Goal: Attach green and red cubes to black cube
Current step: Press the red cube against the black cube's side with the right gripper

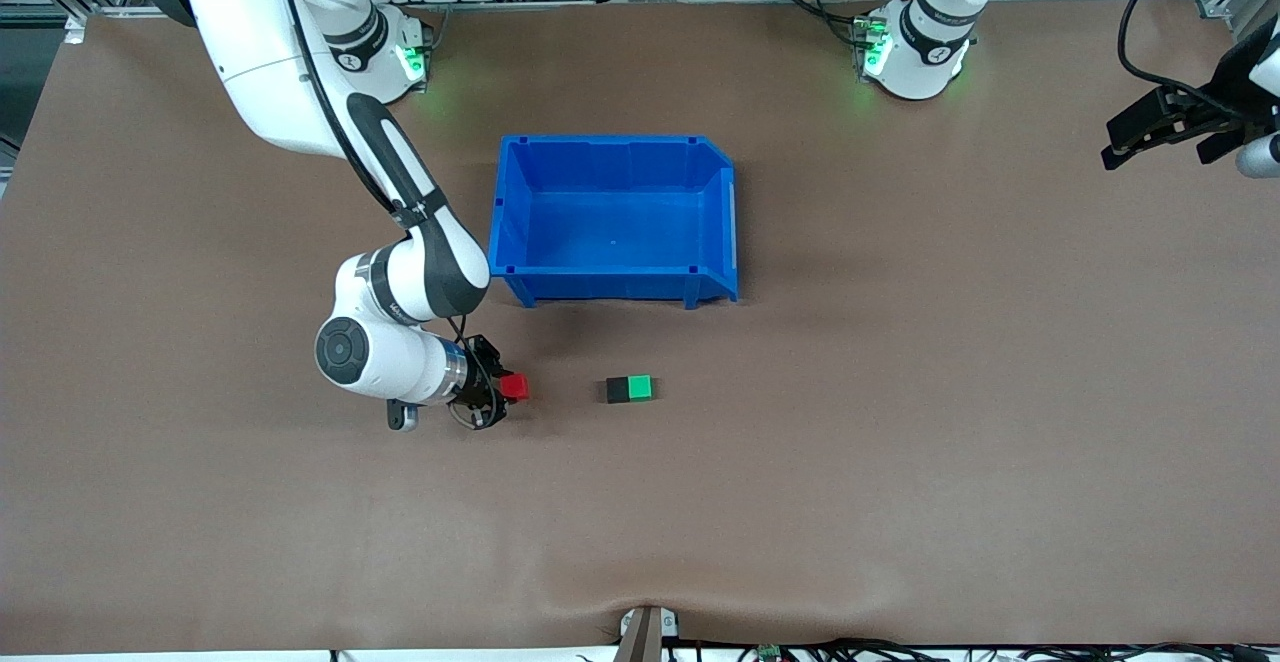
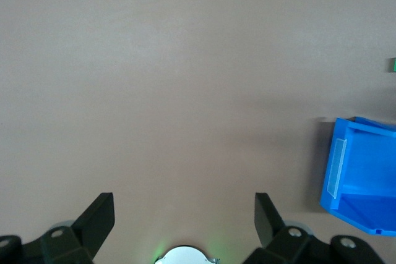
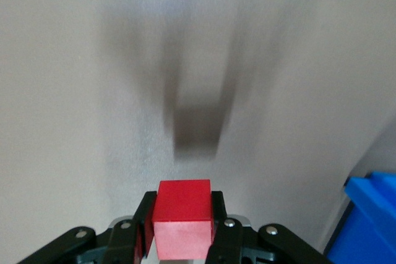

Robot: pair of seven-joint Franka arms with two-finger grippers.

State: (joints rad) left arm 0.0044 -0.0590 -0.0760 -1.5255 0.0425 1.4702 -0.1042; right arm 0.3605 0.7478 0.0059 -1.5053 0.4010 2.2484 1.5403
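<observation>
Brown table (image 1: 900,462) bare mostly; right pincer (image 3: 184,239) clamps red cube (image 3: 183,217); left pincer (image 2: 184,214) wide open, waiting.

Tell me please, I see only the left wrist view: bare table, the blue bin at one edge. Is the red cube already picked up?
Observer: Yes. The right claw is shut on the red cube, above the table.
Operator: Where are the other cubes?
Observer: The green cube sits against the black cube, nearer the front camera than the blue bin.
Operator: And my own arm?
Observer: The left claw waits open over the left arm's end of the table.
</observation>
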